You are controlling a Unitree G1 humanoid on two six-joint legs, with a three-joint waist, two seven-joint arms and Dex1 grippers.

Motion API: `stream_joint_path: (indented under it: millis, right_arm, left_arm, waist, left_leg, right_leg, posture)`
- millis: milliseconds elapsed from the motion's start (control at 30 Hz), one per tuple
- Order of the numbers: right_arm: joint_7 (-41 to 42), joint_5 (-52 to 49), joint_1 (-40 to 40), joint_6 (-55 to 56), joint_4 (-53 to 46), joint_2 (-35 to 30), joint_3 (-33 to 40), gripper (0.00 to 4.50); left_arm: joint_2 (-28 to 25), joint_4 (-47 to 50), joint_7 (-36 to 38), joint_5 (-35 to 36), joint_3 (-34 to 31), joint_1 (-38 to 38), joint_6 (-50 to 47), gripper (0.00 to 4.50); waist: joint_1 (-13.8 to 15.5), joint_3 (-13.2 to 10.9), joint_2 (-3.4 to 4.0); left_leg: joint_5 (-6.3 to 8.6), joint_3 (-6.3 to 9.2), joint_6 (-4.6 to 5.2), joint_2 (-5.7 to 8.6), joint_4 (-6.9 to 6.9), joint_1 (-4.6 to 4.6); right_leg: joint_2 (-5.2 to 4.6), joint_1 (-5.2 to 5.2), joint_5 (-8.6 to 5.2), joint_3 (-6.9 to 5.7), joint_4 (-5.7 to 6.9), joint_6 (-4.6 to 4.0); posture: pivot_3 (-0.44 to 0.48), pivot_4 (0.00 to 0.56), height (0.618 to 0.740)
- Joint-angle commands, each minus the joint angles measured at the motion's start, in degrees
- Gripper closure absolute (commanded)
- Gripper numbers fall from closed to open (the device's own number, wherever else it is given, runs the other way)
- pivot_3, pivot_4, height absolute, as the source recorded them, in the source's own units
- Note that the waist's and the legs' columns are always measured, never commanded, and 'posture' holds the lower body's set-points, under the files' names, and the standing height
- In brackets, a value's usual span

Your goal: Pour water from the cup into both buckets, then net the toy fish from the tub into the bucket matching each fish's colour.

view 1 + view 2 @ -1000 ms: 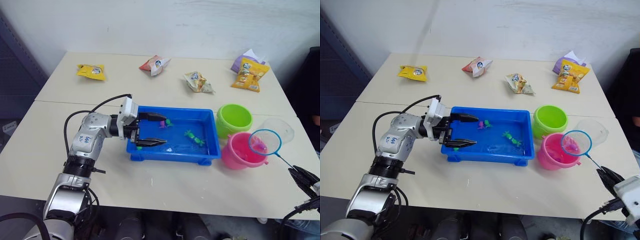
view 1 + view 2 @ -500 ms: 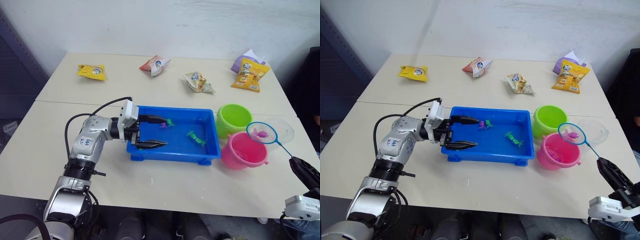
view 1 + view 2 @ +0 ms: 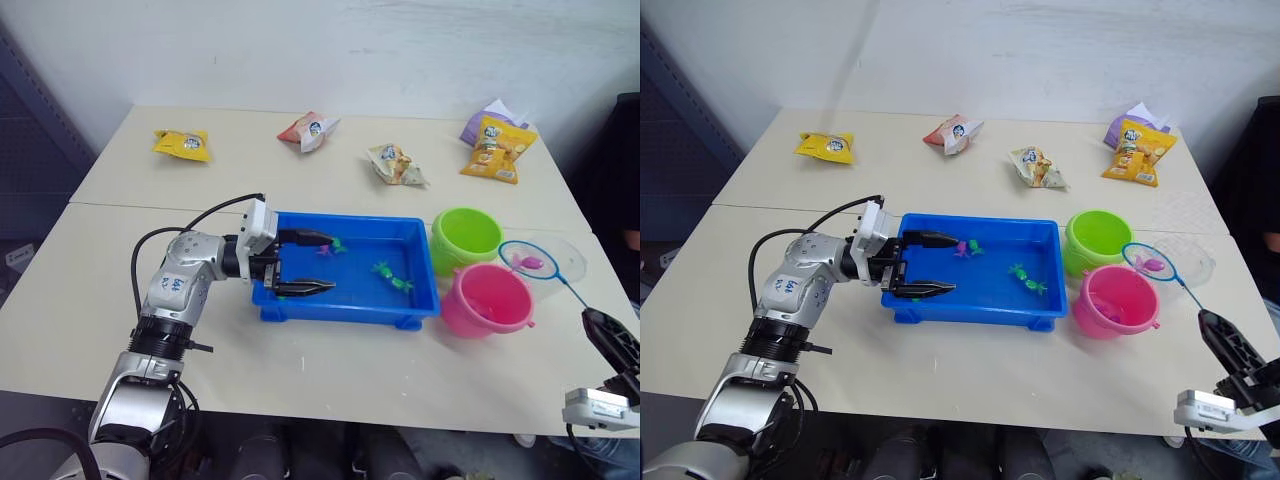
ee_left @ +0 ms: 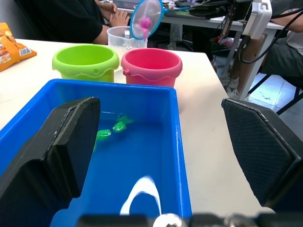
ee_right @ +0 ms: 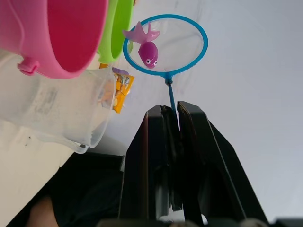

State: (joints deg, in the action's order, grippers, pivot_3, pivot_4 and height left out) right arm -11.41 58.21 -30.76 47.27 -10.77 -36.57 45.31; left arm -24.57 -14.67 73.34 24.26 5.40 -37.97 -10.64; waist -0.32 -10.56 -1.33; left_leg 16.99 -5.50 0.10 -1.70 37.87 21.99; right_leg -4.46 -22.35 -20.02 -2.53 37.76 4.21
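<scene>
The blue tub (image 3: 345, 312) holds water, two green toy fish (image 3: 390, 275) in the middle and a pink one (image 3: 326, 246) by the far wall. My left gripper (image 3: 328, 264) is open over the tub's left end, and its fingers (image 4: 71, 142) hold nothing. To the tub's right stand the lime green bucket (image 3: 467, 237) and the pink bucket (image 3: 487, 300). The clear cup (image 3: 570, 258) is to the right of them. My right gripper (image 5: 175, 111) is shut on the net's thin handle. The net (image 3: 530, 262) hangs raised between the pink bucket and the cup, with a pink fish (image 5: 147, 47) in it.
Snack bags lie along the far side of the table: a yellow bag (image 3: 183, 143), a red bag (image 3: 308, 128), a pale bag (image 3: 395, 163), an orange bag (image 3: 497, 148) and a purple bag (image 3: 478, 122). A person (image 4: 71, 19) sits beyond the buckets in the left wrist view.
The net has risen and drifted from over the pink bucket toward the cup, the pink fish still inside. My right gripper has shifted with it. The left arm has hardly moved.
</scene>
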Motion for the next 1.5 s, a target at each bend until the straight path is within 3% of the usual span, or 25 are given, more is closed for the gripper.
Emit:
stream_joint_path:
  millis: [33,133,267,500,633,700,800,900,967,1100,1233,1500]
  right_arm:
    - [-0.6,-1.8,-2.1,-2.1,-3.6,-0.5,-0.1,4.50]
    - [0.3,-3.6,-3.0,-4.9,-6.3,0.5,0.4,4.50]
    - [-1.0,-1.9,-6.3,-3.9,-5.0,1.8,-5.6,4.50]
    - [1.7,-11.1,-7.3,-7.0,-8.5,-0.4,0.1,4.50]
    - [11.5,-29.3,-4.9,-9.4,-10.3,-3.7,-5.5,4.50]
    - [19.9,-45.6,-1.8,-16.7,-13.6,-5.6,-12.3,4.50]
    - [27.9,-61.2,1.8,-25.9,-17.7,-6.7,-18.3,4.50]
    - [35.5,-78.1,8.5,-40.8,-21.5,-7.4,-27.4,4.50]
    - [37.4,-80.4,10.8,-44.4,-22.4,-7.2,-29.0,4.50]
    - [36.8,-86.0,23.9,-66.3,-23.7,-7.9,-39.6,4.50]
    - [36.4,-86.1,31.7,-81.4,-22.7,-8.5,-45.2,4.50]
    - [41.7,-84.9,42.6,-87.3,-17.0,-7.3,-49.1,4.50]
  left_arm:
    - [0.2,1.1,-0.1,0.5,-1.0,-0.5,0.4,0.08]
    - [0.0,1.4,-0.3,0.6,-1.3,-0.4,0.2,0.08]
    - [0.0,2.3,-0.1,0.6,-0.7,0.6,0.0,0.08]
    - [-0.1,2.4,-0.2,0.7,-1.0,0.7,-0.3,0.08]
    - [-0.9,2.6,-0.6,0.6,-1.6,1.4,-0.4,0.08]
    - [-2.0,2.3,-0.8,0.5,-2.3,2.1,-0.4,0.08]
    - [-3.2,2.0,-1.1,0.4,-3.4,3.0,-0.4,0.08]
    - [-6.1,1.3,-2.1,0.4,-6.0,5.1,0.0,0.08]
    - [-6.8,1.4,-2.3,0.6,-6.6,5.8,0.0,0.08]
    - [-11.3,2.1,-3.4,0.9,-10.6,10.4,-1.1,0.08]
    - [-13.7,4.2,-4.2,1.7,-12.7,13.5,-2.0,0.08]
    - [-14.3,9.1,-7.5,2.5,-15.6,18.5,-3.1,0.08]
  waist:
    - [0.1,0.0,0.01]
    - [0.0,0.0,0.02]
    - [0.0,0.0,0.02]
    - [-0.2,0.0,0.04]
    - [-0.7,0.0,0.04]
    - [-1.3,0.0,0.02]
    - [-1.5,0.0,0.00]
    - [-1.5,0.0,-0.01]
    - [-1.3,0.0,0.02]
    - [-1.4,0.0,0.02]
    - [-1.0,0.0,0.02]
    - [-1.0,0.0,0.02]
  left_leg:
    - [0.00,0.00,0.00,0.00,0.00,0.00]
    - [0.00,0.01,0.00,0.00,0.00,0.01]
    - [0.00,0.03,0.00,-0.01,0.02,-0.01]
    - [0.01,-0.03,0.01,-0.01,0.06,-0.04]
    - [0.00,-0.01,0.00,-0.05,0.06,-0.09]
    - [0.01,0.01,0.01,-0.05,0.05,-0.22]
    - [0.06,0.05,0.07,-0.09,-0.10,-0.86]
    - [0.09,0.13,0.11,-0.11,-0.10,-0.89]
    - [0.10,0.14,0.14,-0.13,-0.10,-0.87]
    - [0.16,0.21,0.24,-0.09,-0.05,-0.74]
    - [0.22,0.27,0.31,-0.09,-0.07,-0.70]
    - [0.33,0.32,0.42,0.00,-0.09,-0.54]
  right_leg:
    - [0.00,0.00,0.00,0.00,0.00,0.00]
    - [0.00,-0.01,-0.01,0.00,0.01,-0.01]
    - [0.01,0.03,-0.01,-0.01,0.02,-0.01]
    - [0.00,0.03,-0.01,0.05,0.07,0.00]
    - [0.04,0.08,-0.01,0.05,0.08,-0.01]
    - [0.03,0.21,-0.01,0.04,0.08,-0.01]
    - [0.02,0.83,-0.02,0.03,-0.03,-0.02]
    - [-0.01,0.88,-0.02,0.00,-0.03,-0.02]
    - [-0.04,0.86,-0.02,-0.02,-0.04,-0.03]
    - [-0.19,0.81,-0.02,-0.11,-0.09,-0.04]
    - [-0.27,0.76,-0.05,-0.18,-0.11,-0.09]
    - [-0.40,0.77,-0.02,-0.30,-0.33,-0.04]
  posture:
    - [0.000,0.150,0.738]
    - [0.000,0.150,0.738]
    - [0.000,0.150,0.738]
    - [0.000,0.150,0.738]
    - [0.000,0.150,0.738]
    - [0.000,0.150,0.738]
    - [0.000,0.150,0.738]
    - [0.000,0.150,0.738]
    - [0.000,0.150,0.738]
    - [0.000,0.150,0.738]
    - [0.000,0.150,0.738]
    - [0.000,0.150,0.738]
